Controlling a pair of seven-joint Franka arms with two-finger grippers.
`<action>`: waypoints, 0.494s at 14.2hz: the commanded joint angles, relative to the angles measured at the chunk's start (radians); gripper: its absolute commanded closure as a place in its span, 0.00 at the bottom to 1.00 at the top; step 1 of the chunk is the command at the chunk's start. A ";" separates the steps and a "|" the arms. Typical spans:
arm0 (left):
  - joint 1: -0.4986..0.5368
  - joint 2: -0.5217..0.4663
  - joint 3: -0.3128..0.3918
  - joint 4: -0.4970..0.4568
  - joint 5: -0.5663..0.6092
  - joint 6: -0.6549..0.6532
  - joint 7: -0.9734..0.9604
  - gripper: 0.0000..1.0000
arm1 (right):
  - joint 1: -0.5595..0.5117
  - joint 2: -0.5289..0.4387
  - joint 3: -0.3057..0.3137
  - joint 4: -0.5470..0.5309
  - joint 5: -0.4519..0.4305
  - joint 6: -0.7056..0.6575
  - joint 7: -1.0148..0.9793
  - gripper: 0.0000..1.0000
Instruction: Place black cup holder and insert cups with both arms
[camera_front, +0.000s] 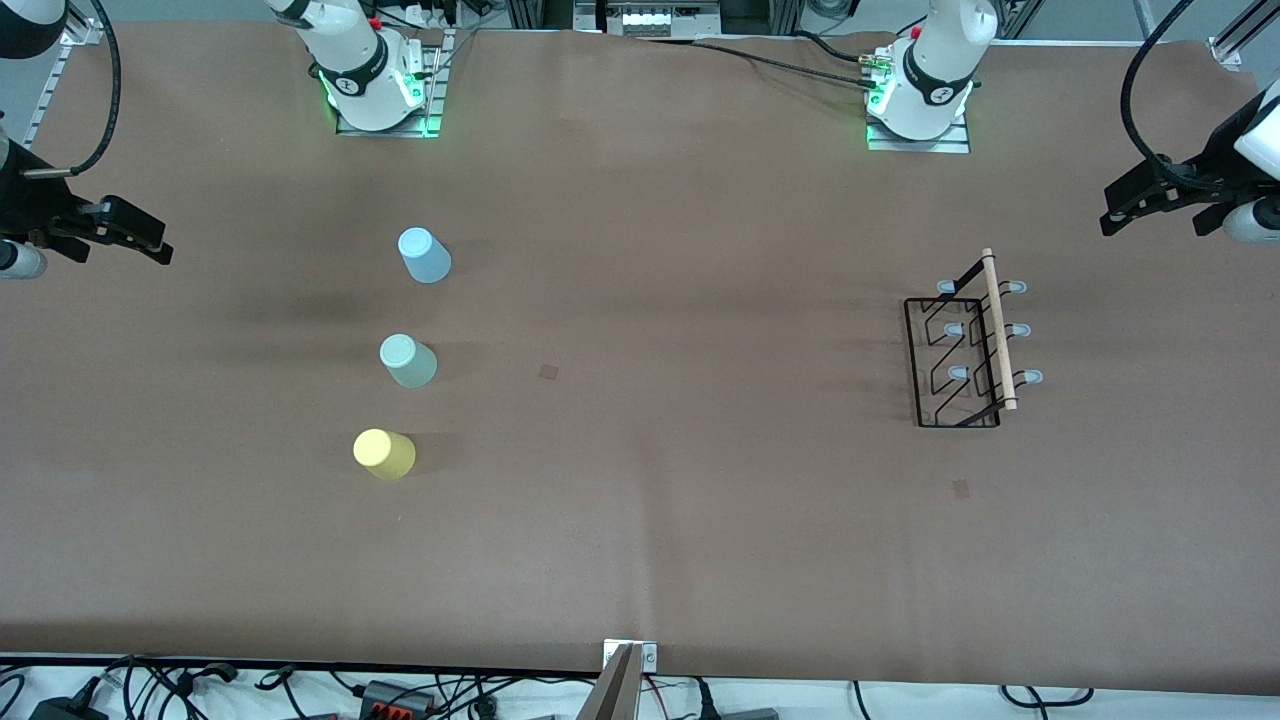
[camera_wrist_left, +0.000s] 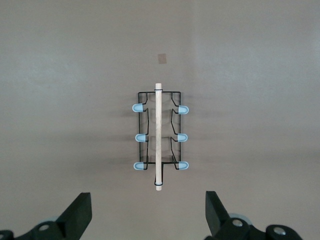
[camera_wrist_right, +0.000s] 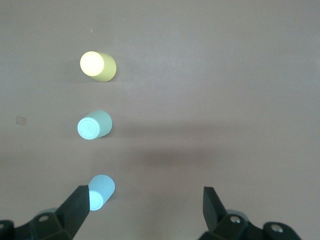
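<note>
The black cup holder (camera_front: 998, 330) stands on the table toward the left arm's end, its wooden rod handle on top and light-blue-capped pegs on both sides; it also shows in the left wrist view (camera_wrist_left: 158, 135). Three cups stand in a row toward the right arm's end: light blue (camera_front: 424, 255), mint green (camera_front: 407, 361) and yellow (camera_front: 384, 454), the yellow nearest the front camera. They also show in the right wrist view: yellow (camera_wrist_right: 98, 66), mint (camera_wrist_right: 94, 125), blue (camera_wrist_right: 100, 191). My left gripper (camera_front: 1112, 210) (camera_wrist_left: 149, 215) is open and empty, up in the air at its table end. My right gripper (camera_front: 150, 240) (camera_wrist_right: 145, 210) is open and empty, up in the air at its end.
Two small tape marks lie on the brown table cover, one near the middle (camera_front: 549, 372) and one just nearer the front camera than the holder (camera_front: 961, 488). Cables and a metal bracket (camera_front: 628, 662) line the table's front edge.
</note>
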 joint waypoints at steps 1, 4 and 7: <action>-0.001 -0.006 -0.002 0.013 0.021 -0.018 0.015 0.00 | -0.002 -0.016 0.002 -0.005 -0.002 -0.010 0.004 0.00; -0.001 -0.005 -0.002 0.013 0.021 -0.015 0.015 0.00 | 0.000 -0.015 0.002 -0.003 -0.002 -0.013 0.005 0.00; -0.001 -0.005 -0.004 0.011 0.021 -0.007 0.023 0.00 | 0.000 -0.013 0.002 -0.003 -0.002 -0.013 0.005 0.00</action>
